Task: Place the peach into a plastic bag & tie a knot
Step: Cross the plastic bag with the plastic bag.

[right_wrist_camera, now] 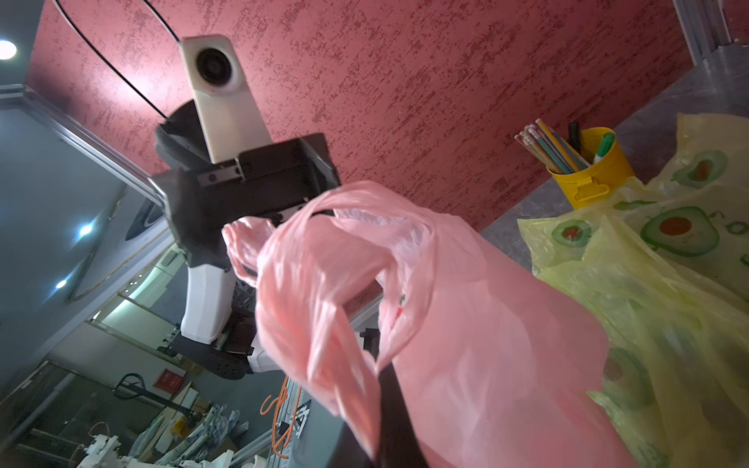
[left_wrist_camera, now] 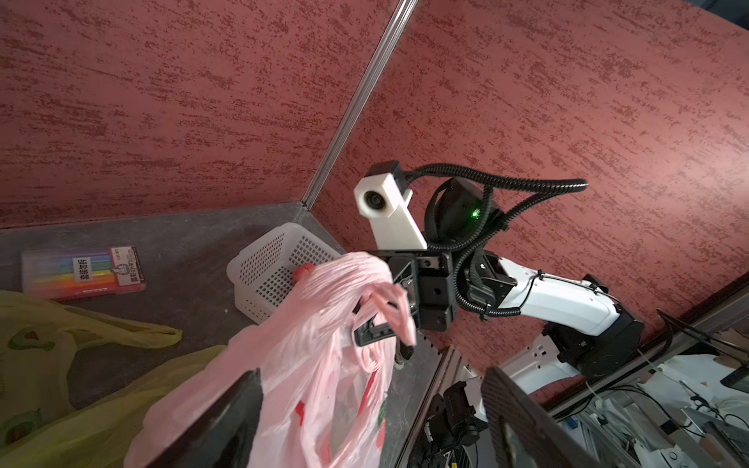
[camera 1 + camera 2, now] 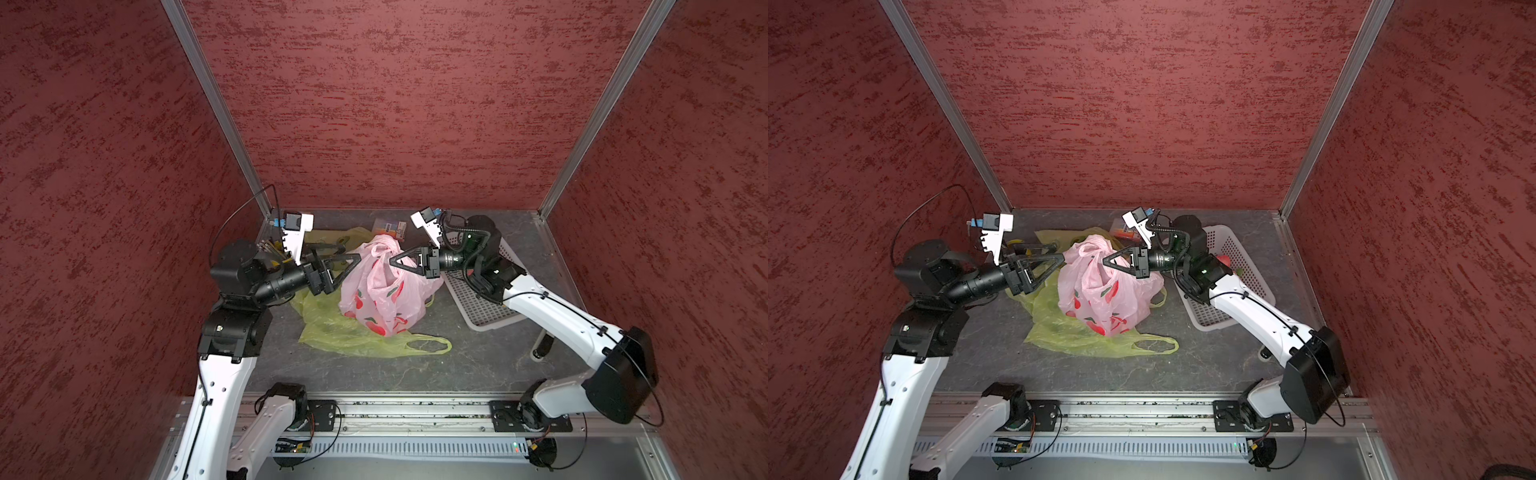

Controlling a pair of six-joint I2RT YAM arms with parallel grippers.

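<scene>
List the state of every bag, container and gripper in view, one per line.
pink plastic bag: held upright, handles looped together at the top.
left gripper: open, beside the bag's top.
right gripper: shut on a pink handle.
yellow-green avocado bag: crumpled flat, partly under the pink one.
white basket: upright on its base.
yellow pencil cup: upright, full of pencils.

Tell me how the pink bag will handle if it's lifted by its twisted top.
Floppy, probably: the pink bag is thin crumpled film, held up by its top over the yellow bag. Likely bottom-heavy: its lower part bulges, so it should hang and swing. The film pinched in the right pincer looks slick and may slip.
</scene>
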